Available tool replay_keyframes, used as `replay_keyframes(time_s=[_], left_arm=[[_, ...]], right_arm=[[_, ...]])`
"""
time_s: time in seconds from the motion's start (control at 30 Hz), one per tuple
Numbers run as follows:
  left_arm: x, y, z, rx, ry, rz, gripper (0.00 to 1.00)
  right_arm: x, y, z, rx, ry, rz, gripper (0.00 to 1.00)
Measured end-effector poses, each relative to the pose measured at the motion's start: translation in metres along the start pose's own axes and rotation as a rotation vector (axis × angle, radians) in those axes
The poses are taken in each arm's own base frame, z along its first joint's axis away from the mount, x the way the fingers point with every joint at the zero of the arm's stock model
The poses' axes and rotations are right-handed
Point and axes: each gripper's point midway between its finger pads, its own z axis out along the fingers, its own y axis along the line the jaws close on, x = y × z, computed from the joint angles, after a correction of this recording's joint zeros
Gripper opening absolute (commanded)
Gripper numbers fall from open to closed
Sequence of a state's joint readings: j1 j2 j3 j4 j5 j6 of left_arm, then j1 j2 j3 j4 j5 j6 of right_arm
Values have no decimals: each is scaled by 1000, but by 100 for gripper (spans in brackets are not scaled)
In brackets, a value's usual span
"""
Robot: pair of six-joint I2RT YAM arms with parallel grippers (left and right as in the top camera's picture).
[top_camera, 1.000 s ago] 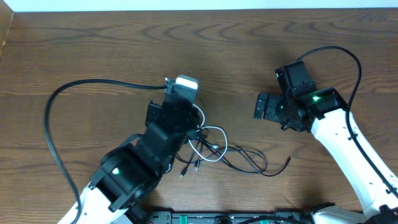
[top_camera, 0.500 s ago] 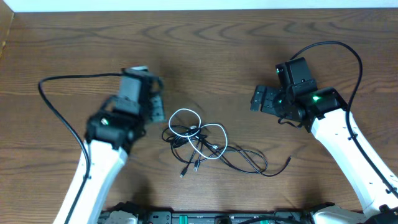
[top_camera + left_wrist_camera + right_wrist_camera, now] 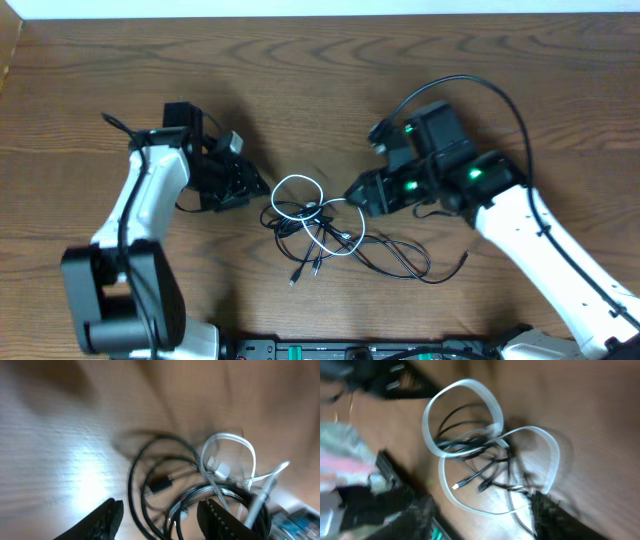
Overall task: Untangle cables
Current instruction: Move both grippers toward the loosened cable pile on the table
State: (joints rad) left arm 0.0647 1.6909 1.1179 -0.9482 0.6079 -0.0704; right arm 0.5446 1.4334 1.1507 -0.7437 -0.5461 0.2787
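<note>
Overhead: the two cables are lying tangled in one heap at centre-front of the wooden bench; the white cable is forming two overlapping loops, a round one at upper left and a wider one to its lower right; the black cable is threading thru them, then trailing right in a flat loop, its free end lying on bare wood; small plug ends are poking out at the heap's lower left; the left claw is pointing right, sitting just beside the heap's left edge; the right claw is reaching in from the right, its tip sitting at the rim of the wider white loop; contact can't be told here.

Left wrist (blurred): the left claw is standing w/ jaws partly apart, clamping nothing; the black cable is curling just ahead, a black plug lying among its loops; the white cable is arching beyond, to the right.

Right wrist (blurred): the right claw is standing wide, its fingers framing the bottom corners, gripping nothing; the white cable is showing both loops ahead; the black cable is crossing inside them.
</note>
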Motion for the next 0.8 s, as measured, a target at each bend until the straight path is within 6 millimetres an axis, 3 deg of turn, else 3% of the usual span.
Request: replay_keyframes(time_s=[0.13, 0.3, 0.43, 0.57, 0.73, 0.8], left_arm=[[22, 0, 14, 56, 144, -44, 57], [34, -9, 14, 116, 200, -33, 57], [40, -18, 11, 171, 225, -38, 57], [41, -23, 10, 197, 230, -42, 57], [47, -22, 14, 210, 247, -64, 57], [52, -19, 17, 210, 261, -76, 57]], right_arm=[[15, 25, 15, -1, 39, -109, 66], [23, 41, 41, 18, 64, -203, 66], [33, 37, 69, 56, 113, -223, 65], [38, 25, 97, 88, 152, -220, 56], [44, 14, 112, 115, 184, -206, 51], [43, 13, 113, 116, 181, -209, 42]])
